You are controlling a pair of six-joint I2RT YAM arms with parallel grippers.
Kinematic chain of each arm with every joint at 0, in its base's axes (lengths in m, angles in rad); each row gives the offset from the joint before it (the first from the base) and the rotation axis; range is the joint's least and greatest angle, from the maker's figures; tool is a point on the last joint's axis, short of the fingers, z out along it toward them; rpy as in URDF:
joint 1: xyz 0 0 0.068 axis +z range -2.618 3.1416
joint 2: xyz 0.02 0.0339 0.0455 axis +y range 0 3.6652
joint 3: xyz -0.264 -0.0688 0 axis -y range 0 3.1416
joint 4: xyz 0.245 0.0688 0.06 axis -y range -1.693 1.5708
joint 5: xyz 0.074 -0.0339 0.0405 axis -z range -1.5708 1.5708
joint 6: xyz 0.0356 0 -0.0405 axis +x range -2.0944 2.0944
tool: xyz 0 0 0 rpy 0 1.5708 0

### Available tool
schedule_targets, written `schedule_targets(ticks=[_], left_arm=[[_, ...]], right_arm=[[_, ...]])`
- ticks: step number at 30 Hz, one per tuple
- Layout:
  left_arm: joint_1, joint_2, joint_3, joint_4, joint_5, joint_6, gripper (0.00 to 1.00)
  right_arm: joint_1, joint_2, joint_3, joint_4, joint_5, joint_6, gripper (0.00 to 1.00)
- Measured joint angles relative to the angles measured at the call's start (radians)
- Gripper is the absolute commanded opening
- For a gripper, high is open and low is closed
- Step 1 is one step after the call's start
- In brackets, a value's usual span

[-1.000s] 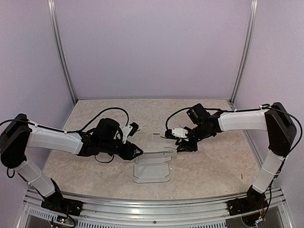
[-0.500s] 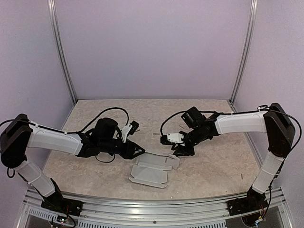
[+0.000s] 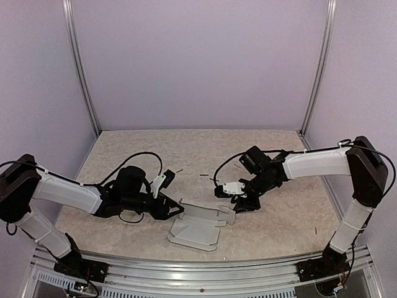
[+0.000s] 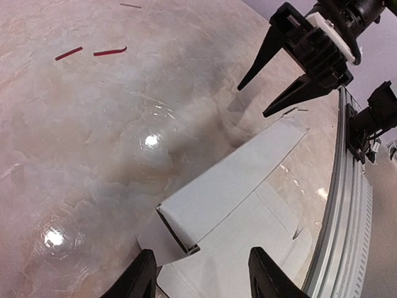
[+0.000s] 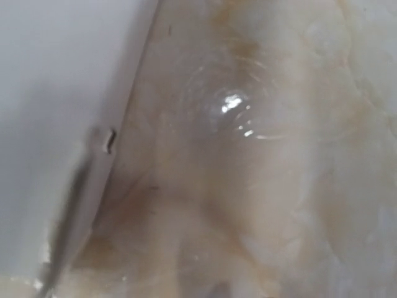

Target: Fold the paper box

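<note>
- Box (image 3: 197, 228) sits on the table (image 3: 124, 149) near the front edge, between the 2 grippers.
- It is part-folded: 1 long panel is raised along the far side and hollow at its left end; the rest lies flat.
- Left gripper (image 3: 178, 211): fingers (image 4: 141, 276) spread wide, straddling the box's left end, not pinching it.
- Right gripper (image 3: 239, 203): jaws spread, nothing between them, tips just beside the box's far right corner. Can't tell if they touch.
- Right wrist view is blurred: box edge with 1 small slot at left.
- 2 red scraps (image 4: 110, 52) lie well apart from the box.
</note>
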State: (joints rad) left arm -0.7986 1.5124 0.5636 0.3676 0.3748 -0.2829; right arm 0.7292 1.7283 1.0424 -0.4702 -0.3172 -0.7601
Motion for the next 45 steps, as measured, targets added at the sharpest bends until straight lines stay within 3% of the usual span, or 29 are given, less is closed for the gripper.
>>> schedule_targets(ticks=[9,18,20,22,26,29,32,40,45], left_arm=[[-0.021,-0.084,0.018,-0.006,-0.023,0.107,0.50],[-0.318,-0.067,0.161,-0.131,-0.386,0.412,0.39],[-0.354,-0.056,0.186,-0.127,-0.472,0.410,0.43],[-0.390,-0.049,0.202,-0.122,-0.614,0.342,0.43],[-0.430,-0.051,0.235,-0.157,-0.809,0.036,0.45],[-0.433,-0.080,0.235,-0.197,-0.880,-0.191,0.59],[-0.423,-0.131,0.230,-0.261,-0.929,-0.368,0.64],[-0.357,-0.394,0.017,-0.314,-0.799,-0.647,0.59],[-0.364,-0.430,-0.039,-0.343,-0.696,-0.796,0.61]], right_arm=[[0.000,-0.032,-0.036,-0.010,-0.002,0.015,0.42],[0.021,-0.032,-0.049,-0.009,-0.026,0.041,0.42],[0.023,-0.032,-0.049,-0.009,-0.046,0.054,0.42],[0.024,-0.032,-0.049,-0.007,-0.064,0.071,0.42],[0.024,-0.032,-0.060,0.020,-0.086,0.102,0.42],[0.028,-0.032,-0.063,0.034,-0.091,0.124,0.42],[0.043,-0.032,-0.063,0.050,-0.092,0.138,0.42],[0.140,-0.022,-0.057,0.103,-0.074,0.198,0.42],[0.154,-0.018,-0.048,0.112,-0.075,0.220,0.43]])
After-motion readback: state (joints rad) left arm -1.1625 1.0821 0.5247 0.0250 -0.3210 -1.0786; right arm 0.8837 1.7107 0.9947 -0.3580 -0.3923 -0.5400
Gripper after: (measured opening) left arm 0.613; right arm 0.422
